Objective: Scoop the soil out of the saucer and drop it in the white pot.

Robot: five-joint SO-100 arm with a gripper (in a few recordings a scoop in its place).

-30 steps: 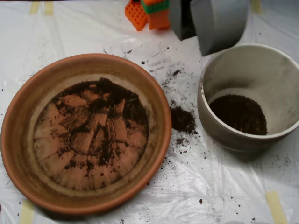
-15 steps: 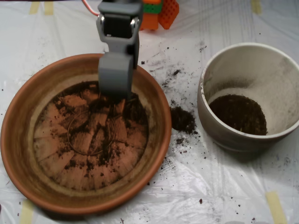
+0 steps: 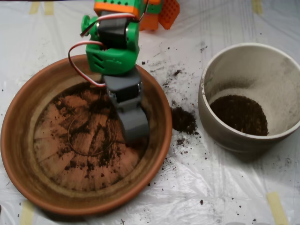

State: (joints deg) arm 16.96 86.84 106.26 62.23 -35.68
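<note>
Mostly done imo: white pot [image 3: 281, 117] right holds soil [image 3: 239, 114], saucer [image 3: 18, 136] left w/ thin scraps. Scoop [image 3: 134, 123] down inside, part open.

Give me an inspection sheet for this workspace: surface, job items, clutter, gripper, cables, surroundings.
Surface: clear plastic sheet over the table, wrinkled, held by strips of yellowish tape.
Job's things: large round terracotta saucer with a thin smear of dark crumbly soil on its ridged base; off-white deep pot to the right, a layer of soil in its bottom.
Clutter: a spilled clump of soil on the sheet between saucer and pot, plus scattered crumbs.
Gripper: grey clamshell scoop down inside the saucer, at the right of its base.
Cables: red and white wires looping off the green arm joint.
Surroundings: orange arm parts at the top edge.
</note>
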